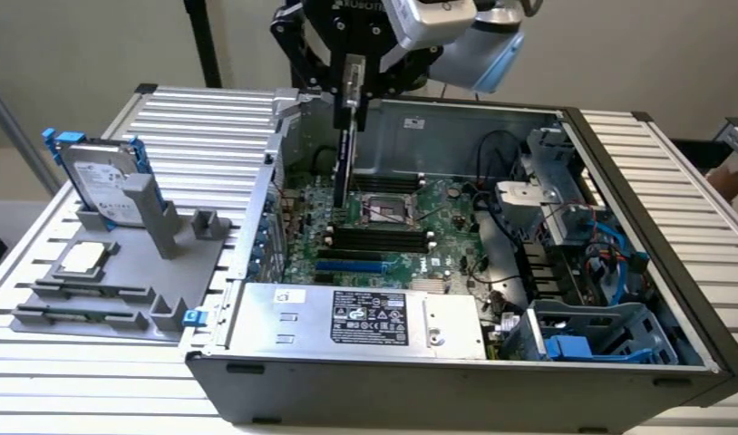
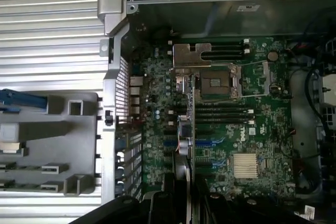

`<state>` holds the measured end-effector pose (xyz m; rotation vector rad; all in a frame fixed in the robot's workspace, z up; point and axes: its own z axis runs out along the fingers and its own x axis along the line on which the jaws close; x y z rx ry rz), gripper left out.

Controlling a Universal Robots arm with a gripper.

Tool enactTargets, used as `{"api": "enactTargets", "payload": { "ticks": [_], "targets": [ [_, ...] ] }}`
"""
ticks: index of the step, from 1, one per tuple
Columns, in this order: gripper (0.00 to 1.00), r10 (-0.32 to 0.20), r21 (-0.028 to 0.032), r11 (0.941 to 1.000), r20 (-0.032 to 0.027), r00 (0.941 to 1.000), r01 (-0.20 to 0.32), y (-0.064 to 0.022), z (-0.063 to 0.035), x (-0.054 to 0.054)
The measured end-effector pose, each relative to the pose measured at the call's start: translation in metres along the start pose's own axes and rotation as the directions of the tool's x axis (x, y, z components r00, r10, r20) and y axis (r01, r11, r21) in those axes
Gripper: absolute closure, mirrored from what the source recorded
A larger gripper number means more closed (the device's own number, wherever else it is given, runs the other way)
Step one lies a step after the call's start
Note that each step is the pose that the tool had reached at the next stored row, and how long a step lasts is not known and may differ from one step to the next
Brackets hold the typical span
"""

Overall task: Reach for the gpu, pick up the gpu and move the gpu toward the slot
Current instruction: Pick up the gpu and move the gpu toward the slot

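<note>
At the top centre of the exterior view, the gripper [image 1: 352, 80] was seen closed on the upper edge of the gpu [image 1: 344, 154], which was held edge-on and upright as a dark sliver hanging down over the motherboard [image 1: 393, 231] inside the open computer case [image 1: 659, 299]. In the wrist view the card [image 2: 188, 124] was seen running up from the gripper [image 2: 184, 195] to its silver bracket [image 2: 191, 55], above the board's expansion slots. On the exterior view's left, a hard drive with blue rails [image 1: 101, 177] was stood in a grey holder [image 1: 127, 272], well apart from the case.

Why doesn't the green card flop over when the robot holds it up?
The gpu hangs straight, edge-on, below the gripper, so it is probably a stiff board. Being so thin, it likely weighs little, and could crack if knocked against the computer case.
</note>
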<state>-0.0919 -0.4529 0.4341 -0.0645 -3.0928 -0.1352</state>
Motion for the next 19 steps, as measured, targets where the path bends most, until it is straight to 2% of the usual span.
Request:
{"api": "enactTargets", "payload": {
  "ticks": [6, 8, 11, 19],
  "targets": [
    [0.74, -0.001, 0.0024, 1.0, 0.0, 1.0, 0.001, 0.001, 0.0085, -0.027],
    [0.74, -0.004, 0.0031, 1.0, -0.0002, 1.0, 0.004, 0.0017, 0.0119, -0.033],
    [0.74, -0.009, 0.0039, 1.0, -0.0007, 1.0, 0.009, 0.0044, 0.0168, -0.037],
    [0.74, -0.012, 0.004, 0.9999, -0.0012, 0.9999, 0.012, 0.0052, 0.0172, -0.038]
  ]
}}
